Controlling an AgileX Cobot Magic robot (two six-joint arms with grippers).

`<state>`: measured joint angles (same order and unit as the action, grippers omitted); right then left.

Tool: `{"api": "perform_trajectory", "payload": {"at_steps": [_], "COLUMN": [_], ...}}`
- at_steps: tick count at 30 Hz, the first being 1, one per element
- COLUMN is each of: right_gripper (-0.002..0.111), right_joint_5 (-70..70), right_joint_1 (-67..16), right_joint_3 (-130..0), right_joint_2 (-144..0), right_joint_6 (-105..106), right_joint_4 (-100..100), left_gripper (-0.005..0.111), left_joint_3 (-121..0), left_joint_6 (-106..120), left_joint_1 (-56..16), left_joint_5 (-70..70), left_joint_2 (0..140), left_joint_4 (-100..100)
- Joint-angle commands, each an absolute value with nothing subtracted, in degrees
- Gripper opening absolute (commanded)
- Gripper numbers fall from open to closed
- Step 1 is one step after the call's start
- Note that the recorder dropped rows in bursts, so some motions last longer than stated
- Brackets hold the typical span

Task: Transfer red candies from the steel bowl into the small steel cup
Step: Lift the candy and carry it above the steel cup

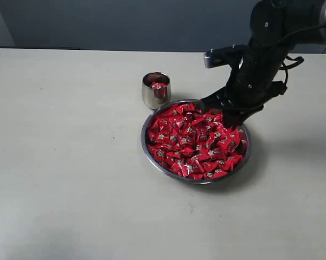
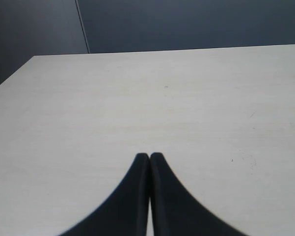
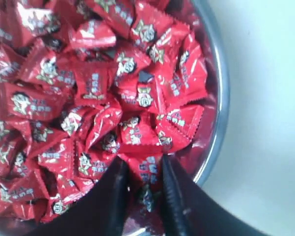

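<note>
A heap of red candies [image 1: 195,141] fills the steel bowl [image 1: 144,140] at the table's middle. Just behind the bowl on its left stands the small steel cup [image 1: 151,97], with a red candy [image 1: 159,90] showing inside it. My right gripper [image 1: 231,120] is raised above the bowl's far right side. In the right wrist view this gripper [image 3: 144,162] is shut on one red candy [image 3: 147,169] close to the bowl's rim [image 3: 221,98]. My left gripper [image 2: 149,156] is shut with nothing in it, over bare table, and does not show in the exterior view.
The light table [image 1: 59,162] stretches wide on the left and in front of the bowl. A dark wall [image 1: 125,21] runs behind the table's far edge. The right arm [image 1: 266,49] rises over the bowl's far right.
</note>
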<state>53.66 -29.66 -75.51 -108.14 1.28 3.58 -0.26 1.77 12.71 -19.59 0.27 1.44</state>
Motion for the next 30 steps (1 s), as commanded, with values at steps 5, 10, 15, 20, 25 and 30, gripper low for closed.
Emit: {"api": "perform_trajectory", "payload": {"at_steps": [5, 10, 15, 20, 25, 30], "right_gripper": [-0.001, -0.001, -0.001, -0.001, -0.001, -0.001], "right_joint_5": [41.7, 34.6, 33.8, 33.5, 30.7, 26.0], "right_joint_1": [-29.4, -29.4, -30.3, -32.4, -35.1, -36.7], "right_joint_3": [-75.8, -77.0, -84.1, -90.2, -93.4, -95.6], "right_joint_2": [-106.3, -106.6, -109.2, -112.8, -116.7, -120.1], "right_joint_6": [8.1, 17.1, 18.0, 19.5, 20.0, 19.5], "right_joint_4": [10.3, 22.7, 25.6, 25.6, 25.5, 24.9], "left_gripper": [0.0, 0.0, 0.0, 0.0, 0.0, 0.0], "left_joint_3": [0.0, 0.0, 0.0, 0.0, 0.0, 0.0], "left_joint_6": [1.7, 1.7, 1.7, 1.7, 1.7, 1.7], "left_joint_1": [12.4, 12.4, 12.4, 12.4, 12.4, 12.4], "left_joint_5": [-19.1, -19.1, -19.1, -19.1, -19.1, -19.1], "left_joint_2": [0.0, 0.0, 0.0, 0.0, 0.0, 0.0], "left_joint_4": [1.6, 1.6, 1.6, 1.6, 1.6, 1.6]}}
